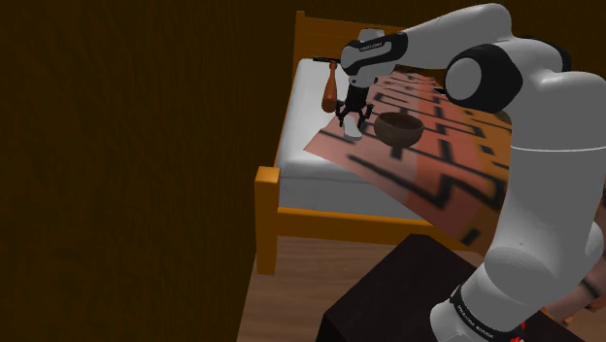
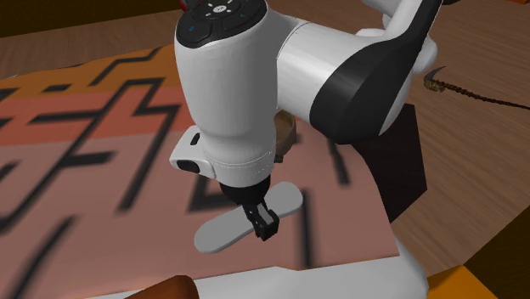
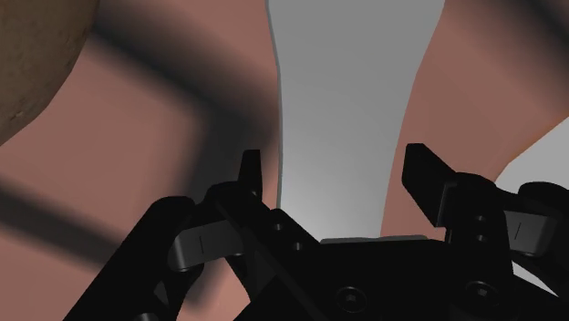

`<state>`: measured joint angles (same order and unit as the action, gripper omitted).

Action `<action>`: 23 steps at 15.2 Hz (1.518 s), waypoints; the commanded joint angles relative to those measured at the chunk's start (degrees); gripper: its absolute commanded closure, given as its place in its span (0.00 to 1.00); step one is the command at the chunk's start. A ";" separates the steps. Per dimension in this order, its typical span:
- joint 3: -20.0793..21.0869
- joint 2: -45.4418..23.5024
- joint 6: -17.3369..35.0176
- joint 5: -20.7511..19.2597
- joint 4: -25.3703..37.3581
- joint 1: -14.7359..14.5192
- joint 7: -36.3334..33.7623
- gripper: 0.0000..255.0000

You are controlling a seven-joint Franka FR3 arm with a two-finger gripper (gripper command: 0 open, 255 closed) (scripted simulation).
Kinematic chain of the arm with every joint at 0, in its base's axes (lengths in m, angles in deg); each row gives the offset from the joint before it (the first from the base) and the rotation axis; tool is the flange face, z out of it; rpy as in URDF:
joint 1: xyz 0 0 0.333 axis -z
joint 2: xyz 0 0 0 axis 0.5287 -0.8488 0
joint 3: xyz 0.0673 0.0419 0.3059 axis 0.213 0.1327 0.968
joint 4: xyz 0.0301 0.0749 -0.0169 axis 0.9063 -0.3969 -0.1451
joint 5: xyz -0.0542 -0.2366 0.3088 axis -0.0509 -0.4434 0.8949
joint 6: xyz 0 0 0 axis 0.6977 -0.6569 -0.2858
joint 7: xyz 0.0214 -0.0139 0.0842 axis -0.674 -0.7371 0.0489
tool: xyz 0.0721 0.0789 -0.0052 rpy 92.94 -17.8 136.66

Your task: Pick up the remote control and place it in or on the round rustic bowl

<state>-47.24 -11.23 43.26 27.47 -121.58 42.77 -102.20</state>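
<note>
The remote control (image 3: 346, 119) lies on the bedspread (image 2: 85, 170) between the fingers (image 3: 421, 178), bowl (image 1: 398, 128) nearby.

Arm (image 1: 524, 146) stretched forward, fingers (image 3: 251, 173) pointing down, spread apart.

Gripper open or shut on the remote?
Open. The gripper has its fingers apart, straddling the remote with a gap on each side, not touching it.

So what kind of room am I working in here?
Most likely a bedroom. The work surface is a bed: an orange wooden frame, a white mattress and a pink blanket with black zigzag lines spread over it. Wood flooring runs beside it.
</note>
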 commanded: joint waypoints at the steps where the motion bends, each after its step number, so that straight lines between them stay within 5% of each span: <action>1: -0.01 -0.01 0.00 -0.01 -0.01 0.01 0.00 1.00; 9: -0.01 -0.01 0.00 -0.01 -0.02 0.01 0.00 1.00; 23: -0.24 0.71 -10.41 -0.35 9.72 0.44 -0.52 1.00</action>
<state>-47.47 -10.45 33.71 27.13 -112.80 43.16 -102.68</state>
